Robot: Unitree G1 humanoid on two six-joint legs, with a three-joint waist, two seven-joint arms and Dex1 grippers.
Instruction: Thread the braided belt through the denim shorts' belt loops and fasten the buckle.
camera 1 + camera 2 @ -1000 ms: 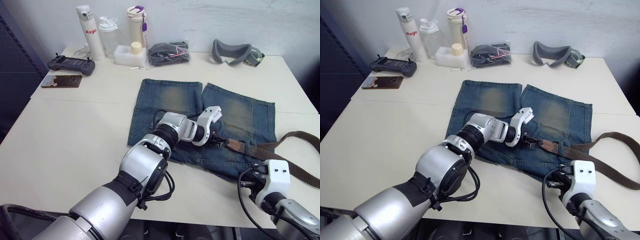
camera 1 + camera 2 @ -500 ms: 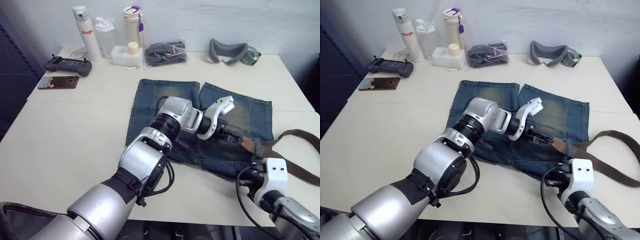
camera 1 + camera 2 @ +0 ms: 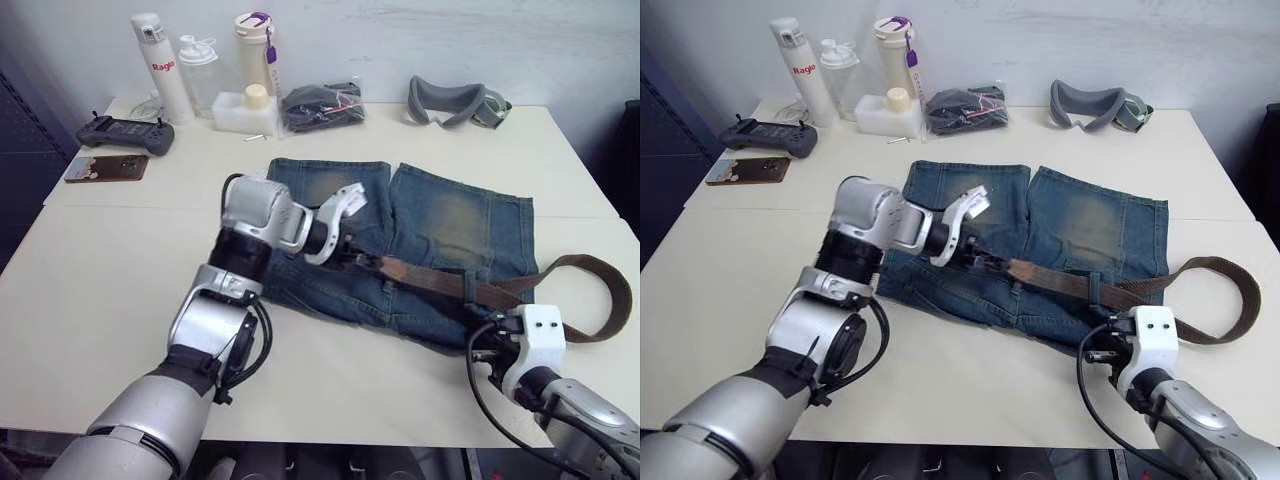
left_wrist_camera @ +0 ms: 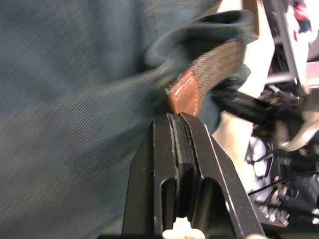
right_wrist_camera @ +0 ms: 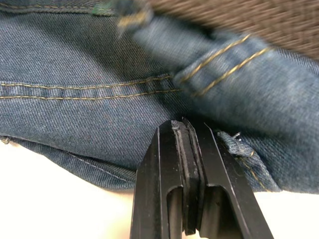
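On the cream desk (image 3: 90,270) lie the denim shorts (image 3: 450,225), the braided belt (image 3: 425,278) stretched across the waistband (looping off right). Left claw (image 4: 174,117) clenched on its leather tip; right claw (image 5: 185,127) clamps the waistband's near edge.

2 head eyes overlook table (image 3: 100,260); wrist cameras, seemingly close, face denim.

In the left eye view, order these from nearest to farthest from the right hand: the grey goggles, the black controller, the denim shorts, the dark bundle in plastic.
1. The denim shorts: their waistband edge lies right at the right hand.
2. The grey goggles: at the table's far edge, on the right.
3. The dark bundle in plastic: far edge, near the middle.
4. The black controller: far left corner.
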